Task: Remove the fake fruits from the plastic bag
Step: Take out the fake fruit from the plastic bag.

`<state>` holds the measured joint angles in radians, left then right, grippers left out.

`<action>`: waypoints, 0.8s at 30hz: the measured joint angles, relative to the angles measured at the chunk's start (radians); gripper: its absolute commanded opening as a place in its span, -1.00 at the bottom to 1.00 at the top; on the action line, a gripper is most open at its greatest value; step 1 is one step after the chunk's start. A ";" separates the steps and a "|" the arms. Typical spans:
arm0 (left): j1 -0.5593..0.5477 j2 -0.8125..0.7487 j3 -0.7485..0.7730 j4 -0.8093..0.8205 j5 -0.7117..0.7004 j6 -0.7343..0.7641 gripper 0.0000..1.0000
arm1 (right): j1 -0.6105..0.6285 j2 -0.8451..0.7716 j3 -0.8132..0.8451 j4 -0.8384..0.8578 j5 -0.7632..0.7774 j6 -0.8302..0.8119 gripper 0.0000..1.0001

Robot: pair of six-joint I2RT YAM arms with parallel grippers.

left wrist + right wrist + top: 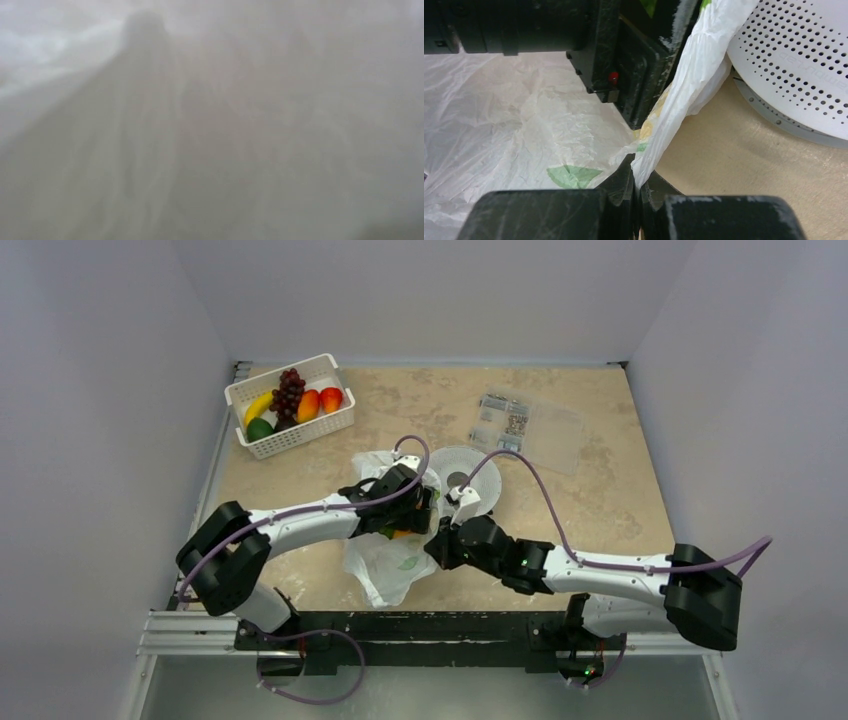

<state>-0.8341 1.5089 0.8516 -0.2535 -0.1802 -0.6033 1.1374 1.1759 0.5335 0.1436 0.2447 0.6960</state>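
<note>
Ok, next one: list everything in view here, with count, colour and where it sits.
basket: one, white, slotted, far left of the table
fake fruits: at least seven visible, yellow, dark purple, orange, red and green, in the basket and the bag
plastic bag: one, translucent white with green leaf prints, near centre, under both arms
perforated disc: one, white, round, just right of the bag
clear compartment box: one, clear with small metal parts inside, far right
table: one, beige
left claw: one, black, buried in the bag, opening not visible
right claw: one, black, shut on the bag's edge
</note>
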 measured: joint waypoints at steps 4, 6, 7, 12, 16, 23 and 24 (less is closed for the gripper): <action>-0.001 0.061 0.030 0.008 0.000 0.013 0.39 | 0.000 0.002 -0.008 0.006 -0.001 0.000 -1.00; -0.001 0.085 0.044 0.010 -0.005 0.020 0.18 | 0.000 0.002 -0.013 0.009 -0.001 0.000 -1.00; -0.001 0.096 0.049 0.010 -0.007 0.023 0.08 | 0.000 0.002 -0.016 0.010 -0.001 0.000 -1.00; -0.001 0.097 0.051 0.009 -0.006 0.031 -0.29 | 0.000 0.002 -0.022 0.017 -0.004 0.003 -1.00; -0.001 0.043 0.041 -0.003 -0.005 0.039 -0.43 | 0.000 0.010 -0.026 0.030 -0.005 0.003 -1.00; -0.001 -0.162 -0.014 -0.055 -0.002 0.039 -0.55 | 0.000 0.031 -0.026 0.049 -0.019 0.003 -1.00; -0.001 -0.187 -0.019 -0.063 -0.001 0.040 -0.56 | 0.000 0.031 -0.026 0.052 -0.020 0.003 -1.00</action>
<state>-0.8349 1.3220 0.8330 -0.3164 -0.1814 -0.5636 1.1374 1.2064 0.5079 0.1955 0.2249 0.6987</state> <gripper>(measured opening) 0.548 0.005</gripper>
